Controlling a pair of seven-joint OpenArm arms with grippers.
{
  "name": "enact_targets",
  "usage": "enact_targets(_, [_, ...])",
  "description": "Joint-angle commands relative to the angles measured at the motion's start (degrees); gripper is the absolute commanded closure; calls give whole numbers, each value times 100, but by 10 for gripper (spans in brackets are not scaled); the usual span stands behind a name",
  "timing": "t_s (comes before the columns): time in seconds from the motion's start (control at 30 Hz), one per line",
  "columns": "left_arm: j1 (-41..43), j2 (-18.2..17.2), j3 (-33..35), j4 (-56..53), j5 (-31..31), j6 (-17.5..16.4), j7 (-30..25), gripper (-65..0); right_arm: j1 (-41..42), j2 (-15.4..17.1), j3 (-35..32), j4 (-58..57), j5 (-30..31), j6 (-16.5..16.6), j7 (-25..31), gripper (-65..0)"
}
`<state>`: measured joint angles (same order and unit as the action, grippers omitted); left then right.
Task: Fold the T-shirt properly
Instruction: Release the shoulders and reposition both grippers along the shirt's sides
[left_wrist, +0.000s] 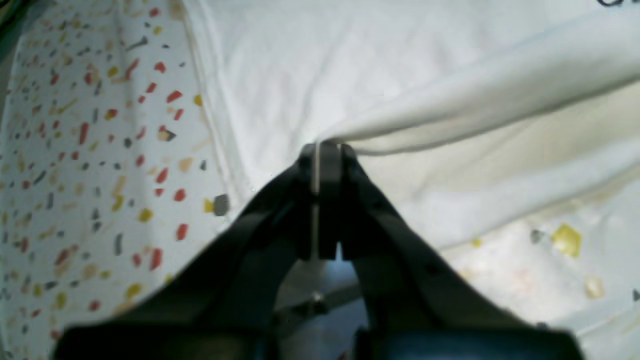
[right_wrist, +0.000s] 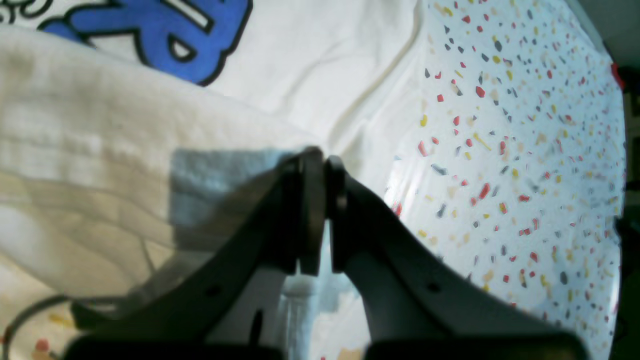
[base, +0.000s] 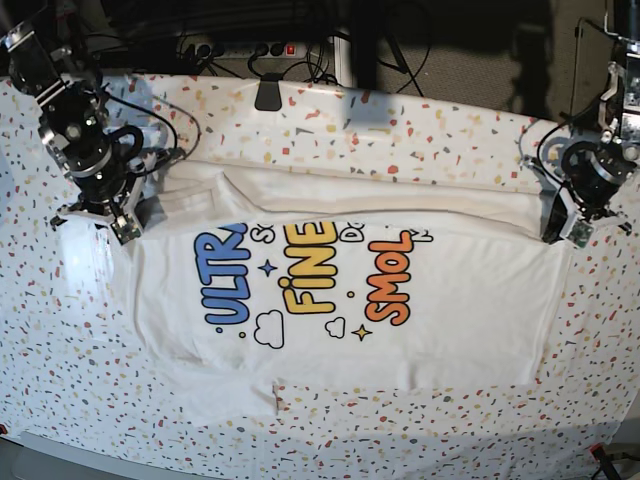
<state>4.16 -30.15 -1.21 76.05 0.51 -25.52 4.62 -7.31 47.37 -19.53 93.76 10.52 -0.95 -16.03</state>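
Note:
The white T-shirt (base: 340, 330) lies with its near part on the table and its far part held up between my grippers, its "ULTRA FINE SMOL" print facing up. Its far edge is folded over as a plain white band (base: 380, 205) that covers the tops of the letters. My right gripper (base: 135, 218) is at the band's left end, shut on a fold of the shirt (right_wrist: 150, 130) in the right wrist view, fingertips (right_wrist: 320, 155) pinched together. My left gripper (base: 560, 235) is at the band's right end, shut on a raised fold of white cloth (left_wrist: 475, 100), tips (left_wrist: 327, 150) closed.
The speckled white table cover (base: 400, 130) surrounds the shirt on all sides. A black clip (base: 267, 95) and a grey piece (base: 368, 105) sit at the table's far edge. A power strip and cables (base: 250, 47) lie behind it.

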Motion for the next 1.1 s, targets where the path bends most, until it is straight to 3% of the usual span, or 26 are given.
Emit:
enact_targets(0.0, [-168,-98,22,17,-48,39,-164,0,179,98,70,11,37,-42,151,0])
enact_targets(0.2, [-507,-98,181,-295,-46,46,-125,0,573,70,-164,-442,175,81,170,0])
enact_targets(0.53, [-737,-98,181,-520,264,48,-125,0,1552,11,-1523,-1314,-7,-11,166,0])
enact_targets(0.77, [-737,-101,179,-520,313,63,-83,-1,1812,-203,-1611,-1602,-131,-48,151,0])
enact_targets(0.8, [-737,-101,179,-520,310,66,-79,-88,1812,-201,-1611,-1602,-267,-50,149,0])
enact_targets(0.83, [-739,-101,179,-520,310,66,-81,-171,1814,-197,-1606,-1602,-356,-72,146,-25])
enact_targets(0.9, [-756,-101,179,-518,280,208,-9,-257,1845,-197,-1563,-1600,-455,-229,136,-179])
enact_targets(0.97, [-824,-103,179,-518,109,452,413,-256,1902,-195,-1510,-1596,-455,-450,61,-257])
enact_targets(1.07, [-962,-133,179,-507,-61,468,960,-247,1939,-177,-1394,-1554,-455,-651,13,-261])
